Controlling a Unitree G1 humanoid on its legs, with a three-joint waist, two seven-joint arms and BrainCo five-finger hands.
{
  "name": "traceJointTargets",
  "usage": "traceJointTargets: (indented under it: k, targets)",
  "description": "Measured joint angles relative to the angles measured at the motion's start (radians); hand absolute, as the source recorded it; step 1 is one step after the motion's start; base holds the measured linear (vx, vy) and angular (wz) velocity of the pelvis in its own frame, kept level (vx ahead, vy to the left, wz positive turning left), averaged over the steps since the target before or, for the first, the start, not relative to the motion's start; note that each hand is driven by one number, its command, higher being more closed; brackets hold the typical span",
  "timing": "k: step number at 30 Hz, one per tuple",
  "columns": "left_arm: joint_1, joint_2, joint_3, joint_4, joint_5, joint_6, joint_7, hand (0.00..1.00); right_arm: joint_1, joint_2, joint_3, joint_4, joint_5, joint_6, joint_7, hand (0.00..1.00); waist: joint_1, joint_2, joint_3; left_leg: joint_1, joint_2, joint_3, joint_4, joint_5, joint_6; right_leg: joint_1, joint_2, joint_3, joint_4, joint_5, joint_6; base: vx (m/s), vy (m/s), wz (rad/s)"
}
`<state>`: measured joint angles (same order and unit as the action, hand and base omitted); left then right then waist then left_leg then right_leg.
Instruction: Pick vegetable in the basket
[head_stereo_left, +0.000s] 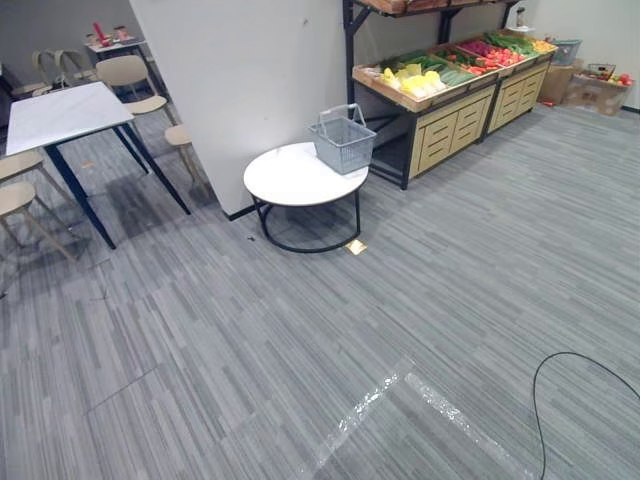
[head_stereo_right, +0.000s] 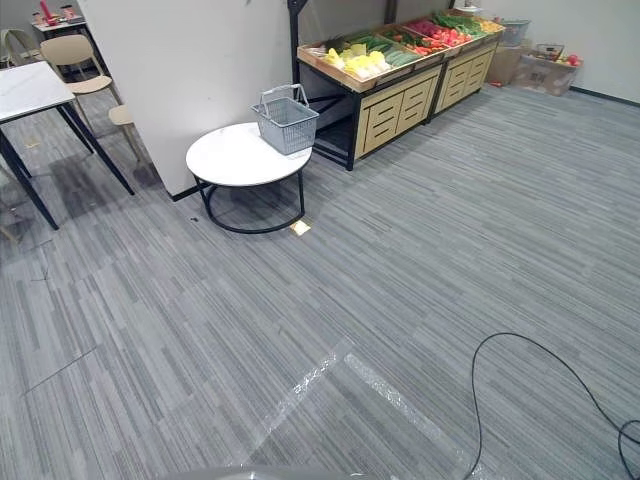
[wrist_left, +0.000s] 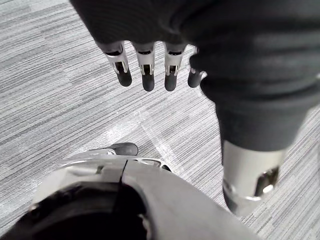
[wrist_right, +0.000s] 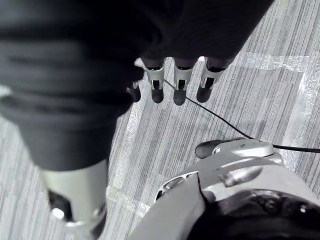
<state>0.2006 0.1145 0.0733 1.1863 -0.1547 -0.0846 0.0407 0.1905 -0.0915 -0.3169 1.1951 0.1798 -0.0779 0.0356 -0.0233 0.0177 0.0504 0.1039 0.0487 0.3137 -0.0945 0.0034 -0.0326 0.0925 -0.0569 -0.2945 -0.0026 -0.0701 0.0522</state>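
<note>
Hanging empty, left hand (wrist_left: 148, 67) and right hand (wrist_right: 179, 82), fingers loosely straight, are well apart from the basket (head_stereo_left: 343, 143) on the table (head_stereo_left: 290, 182) at twelve o'clock, vegetables (head_stereo_left: 415, 80) beyond at one o'clock, likely favouring the right.

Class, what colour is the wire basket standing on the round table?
The basket is grey, clearest in the left eye view.

1. Round white worktop (head_stereo_left: 290, 180), 12 o'clock.
2. White partition wall (head_stereo_left: 250, 70) just behind it.
3. Rectangular white table (head_stereo_left: 60, 115) with beige chairs (head_stereo_left: 125, 72), 10 o'clock.
4. Wooden drawer stand (head_stereo_left: 440, 130), 1 o'clock.
5. Clear tape strips (head_stereo_left: 365, 408) on grey carpet (head_stereo_left: 500, 280), 6 o'clock.
</note>
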Motion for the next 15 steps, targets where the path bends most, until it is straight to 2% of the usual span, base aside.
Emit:
traceJointTargets:
  k: [3, 4, 5, 9, 10, 12, 13, 15]
  targets:
    - [-0.007, 0.000, 0.013, 0.007, 0.000, 0.000, -0.003, 0.00, -0.005, 0.003, -0.003, 0.000, 0.000, 0.000, 0.000, 0.00, -0.001, 0.002, 0.003, 0.006, -0.002, 0.005, 0.000, -0.002, -0.001, 0.016, 0.001, -0.004, -0.016, 0.001, 0.001, 0.14, -0.010, -0.02]
    - [-0.010, 0.001, 0.014, 0.007, 0.000, -0.001, -0.004, 0.00, -0.010, 0.007, -0.017, 0.002, 0.000, 0.000, 0.000, 0.00, 0.000, -0.009, 0.013, 0.012, -0.002, 0.007, 0.000, -0.002, -0.002, 0.020, 0.002, -0.006, -0.017, 0.001, 0.002, 0.11, -0.023, -0.03]
    - [-0.013, 0.003, 0.015, 0.006, 0.000, -0.001, -0.005, 0.00, -0.020, 0.012, -0.030, 0.002, 0.000, -0.001, 0.000, 0.00, 0.000, -0.001, 0.018, 0.024, -0.001, 0.009, 0.000, -0.004, -0.005, 0.035, 0.003, -0.007, -0.020, 0.001, 0.002, 0.09, -0.027, -0.04]
    - [-0.018, 0.002, 0.021, 0.008, 0.001, 0.000, -0.005, 0.00, -0.038, 0.012, -0.031, 0.000, 0.000, -0.002, 0.002, 0.00, 0.000, -0.008, 0.033, 0.039, 0.003, 0.019, 0.000, -0.016, -0.024, 0.051, 0.007, -0.004, -0.033, 0.000, 0.003, 0.04, -0.030, -0.07]
    - [-0.019, 0.002, 0.021, 0.008, 0.001, 0.000, -0.005, 0.00, -0.043, 0.012, -0.032, 0.000, 0.000, -0.002, 0.002, 0.00, 0.000, -0.001, 0.032, 0.040, 0.004, 0.031, 0.000, -0.016, -0.024, 0.051, 0.008, -0.001, -0.034, 0.000, 0.003, -0.03, -0.026, -0.08]
    - [-0.019, 0.002, 0.022, 0.008, 0.001, 0.000, -0.006, 0.00, -0.047, 0.013, -0.032, 0.000, 0.015, -0.001, 0.004, 0.00, 0.000, -0.012, 0.039, 0.040, 0.005, 0.033, -0.001, -0.017, -0.026, 0.051, 0.009, 0.000, -0.037, -0.002, 0.007, -0.04, -0.026, -0.06]
    - [-0.019, 0.001, 0.022, 0.008, 0.001, 0.000, -0.005, 0.00, -0.048, 0.013, -0.036, 0.000, 0.026, -0.001, 0.007, 0.00, -0.001, 0.002, 0.033, 0.041, 0.005, 0.033, -0.001, -0.017, -0.026, 0.051, 0.009, 0.000, -0.038, -0.002, 0.007, -0.04, -0.016, -0.01]
    - [-0.019, 0.000, 0.022, 0.009, 0.001, 0.000, -0.005, 0.00, -0.047, 0.016, -0.049, 0.000, 0.050, -0.001, 0.015, 0.00, -0.001, 0.000, 0.037, 0.043, 0.007, 0.034, -0.006, -0.018, -0.026, 0.053, 0.010, 0.000, -0.038, -0.002, 0.008, -0.06, -0.020, -0.01]
